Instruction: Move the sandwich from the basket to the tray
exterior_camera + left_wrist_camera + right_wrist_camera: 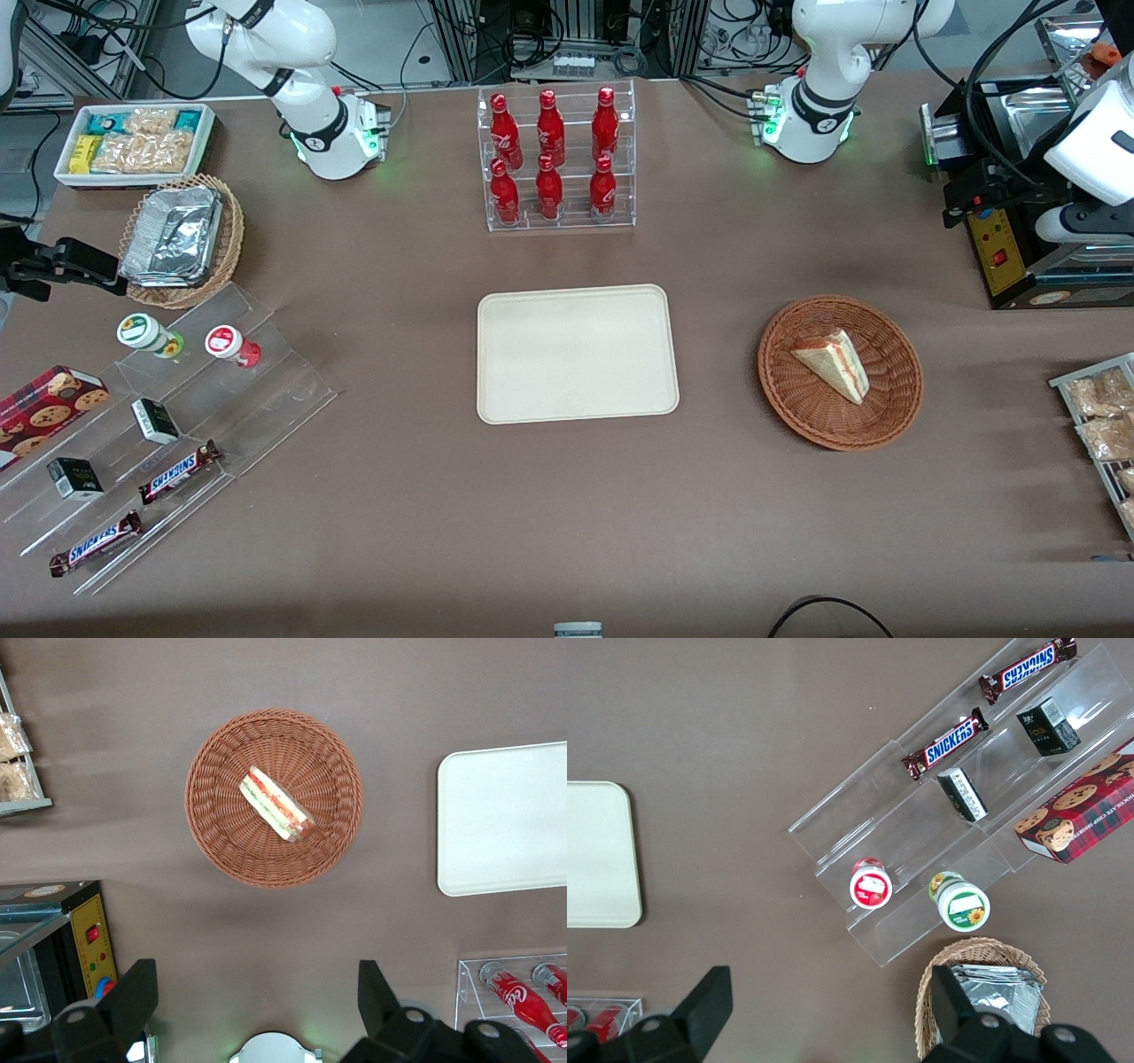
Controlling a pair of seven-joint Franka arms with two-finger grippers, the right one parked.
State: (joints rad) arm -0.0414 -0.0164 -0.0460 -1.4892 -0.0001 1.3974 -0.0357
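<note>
Wicker basket (840, 372) holds the sandwich (833, 363), untouched; the tray (577, 354) beside it lies bare. The hand (257, 1005) hangs high above, fingers spread. All remains.

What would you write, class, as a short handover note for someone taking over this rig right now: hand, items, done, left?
Left hand: open, empty, high above the table beside the round reddish-brown wicker basket.
Triangular pale-bread sandwich with red and green filling: lying in that basket, untouched.
Flat cream rectangular tray: bare, at mid-table, toward the parked arm's end from the basket.
Done: nothing yet.
Left: lower over the sandwich, grasp it, lift, carry to the tray, release.
</note>
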